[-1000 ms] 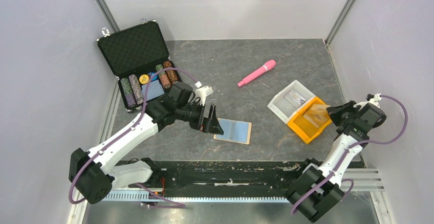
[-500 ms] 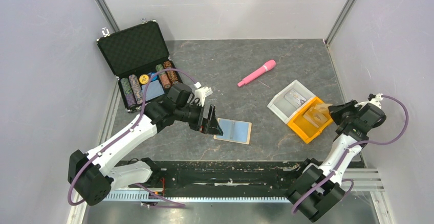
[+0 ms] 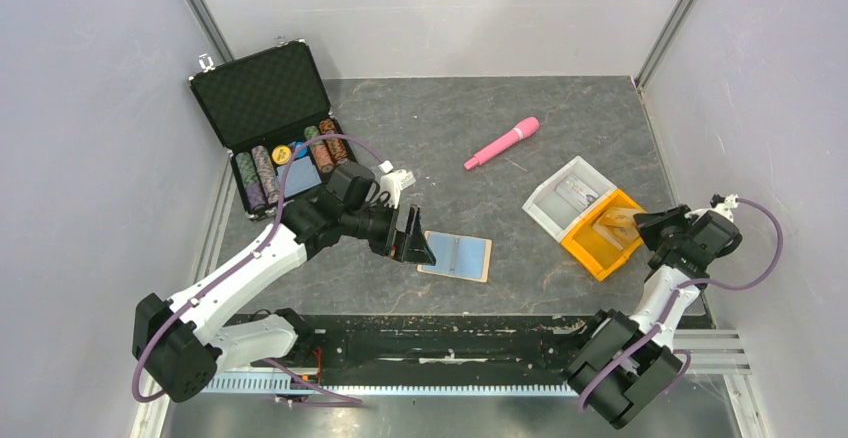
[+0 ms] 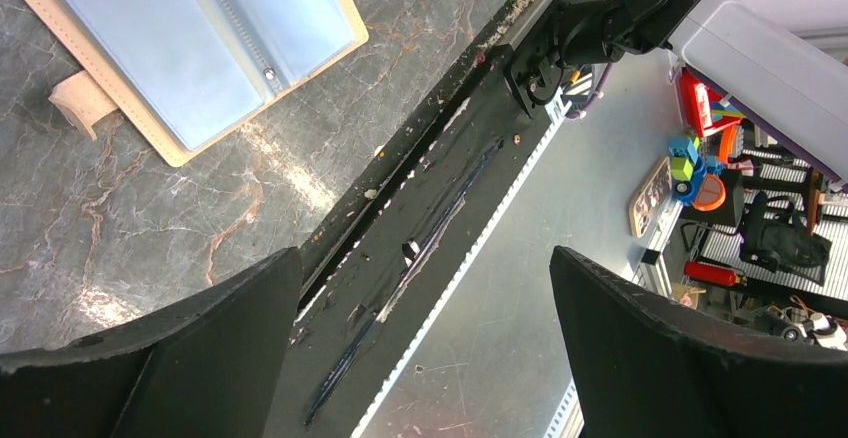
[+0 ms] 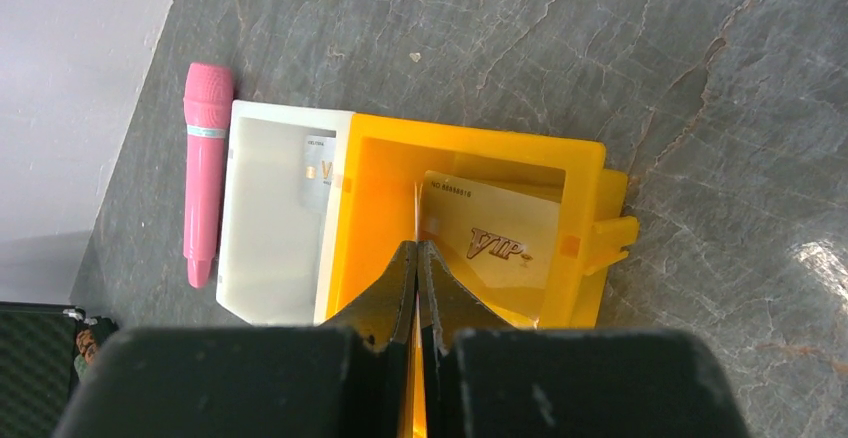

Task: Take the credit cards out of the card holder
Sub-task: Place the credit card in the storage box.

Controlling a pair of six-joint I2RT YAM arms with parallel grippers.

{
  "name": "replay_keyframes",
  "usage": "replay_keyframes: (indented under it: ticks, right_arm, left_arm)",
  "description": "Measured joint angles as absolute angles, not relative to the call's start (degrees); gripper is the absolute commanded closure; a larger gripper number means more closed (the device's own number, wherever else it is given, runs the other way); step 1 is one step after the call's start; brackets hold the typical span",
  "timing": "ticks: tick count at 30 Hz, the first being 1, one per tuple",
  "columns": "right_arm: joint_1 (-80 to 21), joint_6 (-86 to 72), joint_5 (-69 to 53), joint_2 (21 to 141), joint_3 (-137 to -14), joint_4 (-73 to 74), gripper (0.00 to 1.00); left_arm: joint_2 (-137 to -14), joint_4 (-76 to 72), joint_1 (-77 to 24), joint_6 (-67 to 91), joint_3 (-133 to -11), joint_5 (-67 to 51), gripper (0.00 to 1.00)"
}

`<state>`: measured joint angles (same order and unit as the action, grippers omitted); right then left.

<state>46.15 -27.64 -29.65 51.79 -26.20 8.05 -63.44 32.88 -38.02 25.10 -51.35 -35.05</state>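
Note:
The card holder (image 3: 456, 256) lies open on the table, pale blue lining up, tan edge and snap tab showing in the left wrist view (image 4: 200, 48). My left gripper (image 3: 417, 247) is open and empty, just left of it (image 4: 425, 358). My right gripper (image 3: 643, 226) is shut on a gold credit card (image 5: 415, 208), seen edge-on, low in the orange tray (image 3: 590, 248). Another gold credit card marked VIP (image 5: 490, 238) lies in that tray. A third card (image 5: 318, 168) lies in the white tray (image 3: 560, 203).
An open black case (image 3: 265, 98) with poker chips stands at the back left. A pink wand-like object (image 3: 502, 142) lies at mid-back. The two trays (image 5: 270, 258) sit side by side near the right wall. The black mounting rail (image 4: 420, 208) runs along the near edge.
My right gripper has moved down and slightly left, lowering its card into the orange tray. The left arm and the card holder have not moved.

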Motion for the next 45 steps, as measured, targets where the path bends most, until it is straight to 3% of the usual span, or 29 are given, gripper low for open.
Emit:
replay_keyframes:
  ticks: [28,32,45]
  right_arm:
    - [47.9,-28.8,-28.1,55.1,-20.8,-1.0,1.00]
    - [47.9,-28.8,-28.1,55.3,-20.7,-1.3,0.92]
    - [48.0,-28.2,-27.8,56.1,-20.7,-1.7,0.81]
  left_arm:
    - [-63.4,32.9,-38.0,25.1,-51.4,-35.1,0.00]
    - [-63.4,32.9,-38.0,25.1,-51.4,-35.1,0.00]
    - [-63.4,32.9,-38.0,25.1,-51.4,-35.0,0.00]
